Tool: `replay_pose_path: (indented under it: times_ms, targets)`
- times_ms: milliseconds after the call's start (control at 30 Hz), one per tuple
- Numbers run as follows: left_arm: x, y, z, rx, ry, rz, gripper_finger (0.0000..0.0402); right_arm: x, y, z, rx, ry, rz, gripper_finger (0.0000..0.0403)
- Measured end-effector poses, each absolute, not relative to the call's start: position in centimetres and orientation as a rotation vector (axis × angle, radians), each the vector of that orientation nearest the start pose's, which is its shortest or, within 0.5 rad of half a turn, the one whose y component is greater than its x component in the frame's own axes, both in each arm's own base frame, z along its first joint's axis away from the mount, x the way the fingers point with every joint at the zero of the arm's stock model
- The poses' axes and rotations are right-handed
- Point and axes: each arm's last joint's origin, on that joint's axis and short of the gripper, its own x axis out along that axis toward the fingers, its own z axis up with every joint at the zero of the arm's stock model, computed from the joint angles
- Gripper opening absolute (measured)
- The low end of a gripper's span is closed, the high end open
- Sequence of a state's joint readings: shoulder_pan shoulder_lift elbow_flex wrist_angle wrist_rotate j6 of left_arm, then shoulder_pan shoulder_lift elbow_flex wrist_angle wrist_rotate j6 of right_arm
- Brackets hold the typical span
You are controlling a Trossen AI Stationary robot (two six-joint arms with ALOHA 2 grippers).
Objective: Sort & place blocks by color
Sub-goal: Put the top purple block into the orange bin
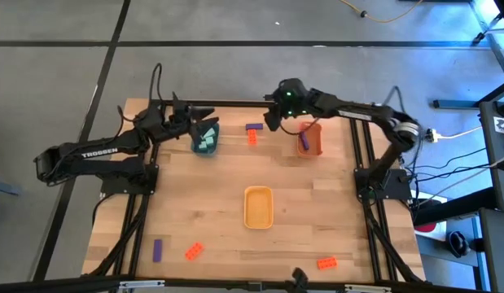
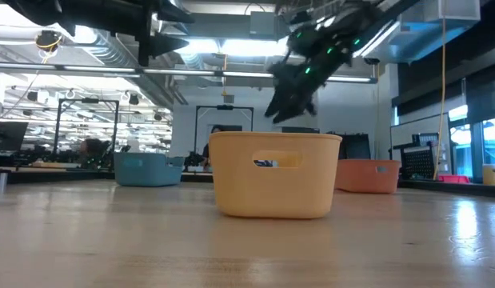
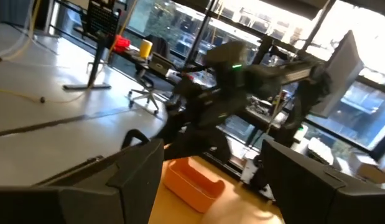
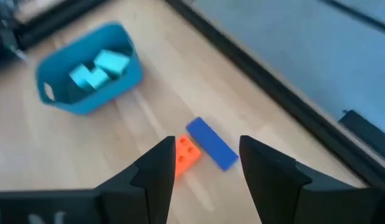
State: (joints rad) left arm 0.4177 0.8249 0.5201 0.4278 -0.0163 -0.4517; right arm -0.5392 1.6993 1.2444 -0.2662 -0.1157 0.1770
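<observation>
The wooden table [image 1: 235, 171] stands on a grey floor, with shelves and ceiling lights in the room behind. At the left, the left gripper [image 1: 204, 116] hangs over the blue tray [image 1: 205, 138], jaws spread wide and empty; mint blocks [image 4: 99, 67] lie inside that tray. Nearer the front lie a purple block [image 1: 157, 249] and two orange blocks [image 1: 195, 251]. The yellow tray [image 1: 258, 207] sits mid-table. The right gripper [image 4: 201, 163], jaws apart, hovers above a purple brick [image 4: 211, 144] touching an orange brick [image 4: 185, 155]. The orange tray [image 1: 313, 138] holds one purple piece [image 1: 303, 141].
</observation>
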Motion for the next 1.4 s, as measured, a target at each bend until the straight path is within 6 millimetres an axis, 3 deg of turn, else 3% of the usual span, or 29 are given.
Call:
replay_pose_path:
  times_ms: [133, 233, 300, 400, 467, 1000, 1200, 1400]
  targets:
    - [17.4, 7.3, 29.3, -0.484, -0.227, 0.38, 0.0262, 33.7, -20.9, 21.5, 0.478, 0.721, -0.439, 0.018]
    - [17.4, 7.1, 29.3, -0.533, -0.248, 0.411, 0.0262, 34.4, -21.9, 19.4, 0.555, 0.755, -0.446, 0.0157]
    - [17.5, 7.0, 29.3, -0.548, -0.259, 0.435, 0.0262, 34.8, -22.1, 18.1, 0.596, 0.778, -0.459, 0.012]
    - [17.5, 6.9, 29.3, -0.549, -0.271, 0.47, 0.0262, 35.2, -22.2, 16.7, 0.641, 0.798, -0.471, 0.0033]
    - [17.5, 6.9, 29.3, -0.55, -0.277, 0.488, 0.0262, 35.3, -22.3, 16.1, 0.668, 0.805, -0.481, 0.0013]
    - [17.4, 6.9, 29.4, -0.599, -0.31, 0.516, 0.0262, 36.5, -22.5, 12.8, 0.788, 0.79, -0.541, 0.0001]
    - [17.4, 6.9, 29.4, -0.6, -0.311, 0.516, 0.0262, 36.3, -22.4, 12.7, 0.772, 0.818, -0.532, 0.0001]
    - [17.4, 6.9, 29.4, -0.6, -0.312, 0.515, 0.0262, 34.8, -22.5, 13.0, 0.699, 0.958, -0.502, 0.0]
